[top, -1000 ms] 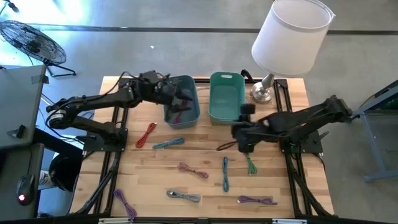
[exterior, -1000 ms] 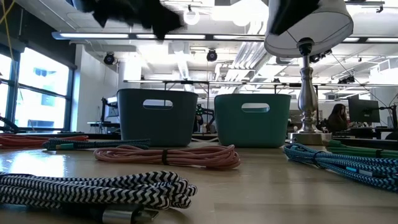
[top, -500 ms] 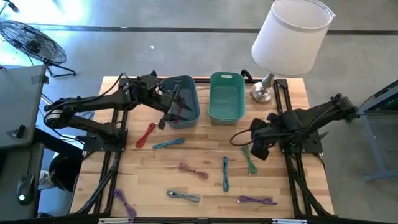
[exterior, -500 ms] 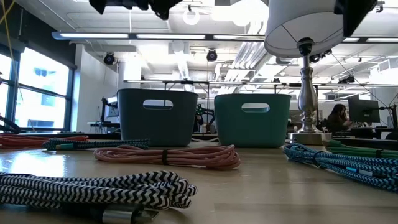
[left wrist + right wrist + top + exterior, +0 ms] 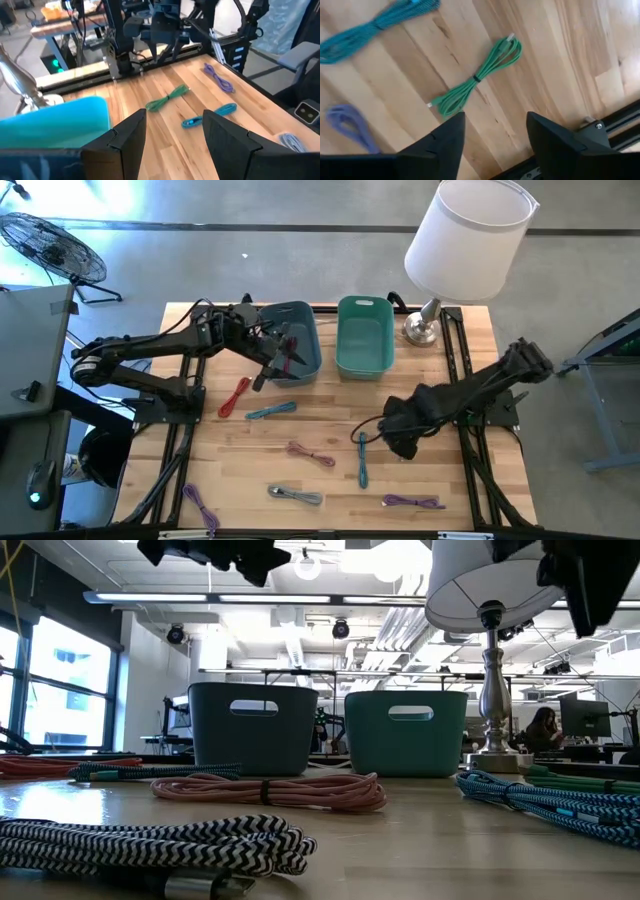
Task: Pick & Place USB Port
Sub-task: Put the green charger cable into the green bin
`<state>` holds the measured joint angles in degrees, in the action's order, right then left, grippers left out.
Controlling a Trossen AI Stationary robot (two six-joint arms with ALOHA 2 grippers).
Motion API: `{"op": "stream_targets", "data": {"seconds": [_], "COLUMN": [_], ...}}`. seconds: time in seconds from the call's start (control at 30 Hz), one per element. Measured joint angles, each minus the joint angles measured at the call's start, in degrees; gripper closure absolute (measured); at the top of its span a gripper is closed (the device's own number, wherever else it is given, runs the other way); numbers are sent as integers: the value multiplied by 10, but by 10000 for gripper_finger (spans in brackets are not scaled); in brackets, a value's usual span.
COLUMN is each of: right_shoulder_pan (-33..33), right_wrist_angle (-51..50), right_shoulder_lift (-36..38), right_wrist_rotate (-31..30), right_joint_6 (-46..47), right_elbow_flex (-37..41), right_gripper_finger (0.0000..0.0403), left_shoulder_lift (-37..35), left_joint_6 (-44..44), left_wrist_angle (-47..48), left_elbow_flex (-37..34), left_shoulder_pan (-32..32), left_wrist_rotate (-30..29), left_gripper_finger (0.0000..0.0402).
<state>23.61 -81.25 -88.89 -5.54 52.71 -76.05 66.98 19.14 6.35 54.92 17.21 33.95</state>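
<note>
From above you see the left claw (image 5: 268, 370) at the grey bin (image 5: 305, 360) and the right claw (image 5: 400, 442) over the bench (image 5: 450, 480); in the wrist views both claws stand open and empty, the right one's fingers (image 5: 440, 145) above the green cable (image 5: 475, 80).

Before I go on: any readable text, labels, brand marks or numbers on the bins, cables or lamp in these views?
None readable in any view.
Dark blue plastic bin: no label visible.
Teal plastic bin: no label visible.
White lamp shade: plain.
Bundled green cable: no marking visible.
</note>
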Motion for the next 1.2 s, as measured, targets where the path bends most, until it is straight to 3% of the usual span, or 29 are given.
{"op": "stream_targets", "data": {"seconds": [0.17, 0.63, 1.2], "right_shoulder_pan": [6, 8, 6], "right_wrist_angle": [0, 24, 325], "right_shoulder_lift": [-55, -136, -119], "right_wrist_rotate": [-9, -4, 83], "right_joint_6": [19, 55, 97], "right_elbow_flex": [0, 4, 246], "right_gripper_finger": [175, 180, 188], "left_shoulder_lift": [0, 0, 0], "left_joint_6": [-13, -16, 1], "left_wrist_angle": [14, 62, 106], "left_elbow_flex": [0, 0, 0], "left_shoulder_pan": [-1, -1, -1], "left_wrist_rotate": [0, 15, 13], "left_gripper_finger": [211, 211, 211]}}
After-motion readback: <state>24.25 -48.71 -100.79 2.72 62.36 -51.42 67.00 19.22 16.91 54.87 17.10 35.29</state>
